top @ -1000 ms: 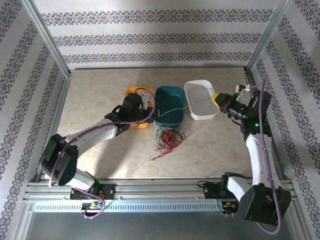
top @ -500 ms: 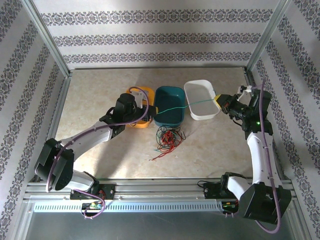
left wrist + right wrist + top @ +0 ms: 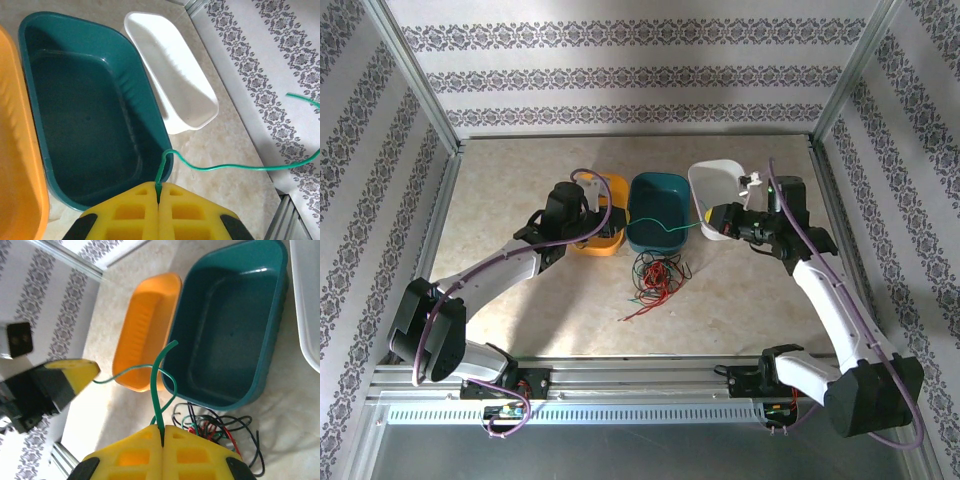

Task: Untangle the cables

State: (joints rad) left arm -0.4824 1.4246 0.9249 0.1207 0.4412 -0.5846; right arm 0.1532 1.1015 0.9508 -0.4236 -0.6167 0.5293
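looking at the cable pile [image 3: 655,280] beside the teal tub [image 3: 655,205], you cannot count its overlapping red, green and black strands. bare table [image 3: 510,200] lies open to its left. three tubs stand in a row: orange tub [image 3: 612,192], teal, white tub [image 3: 710,180]. left gripper [image 3: 159,192] and right gripper [image 3: 162,432] each pinch tight on one green cable [image 3: 225,167] strung between them.

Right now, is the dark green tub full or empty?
Empty: the tub shows a bare floor in both wrist views; the tangled wires lie outside it.

Yellow fingers [image 3: 135,455] pinched on green cable [image 3: 156,385], teal bin [image 3: 225,325] and orange bin [image 3: 145,330] beyond, red-black cable tangle [image 3: 220,427] alongside
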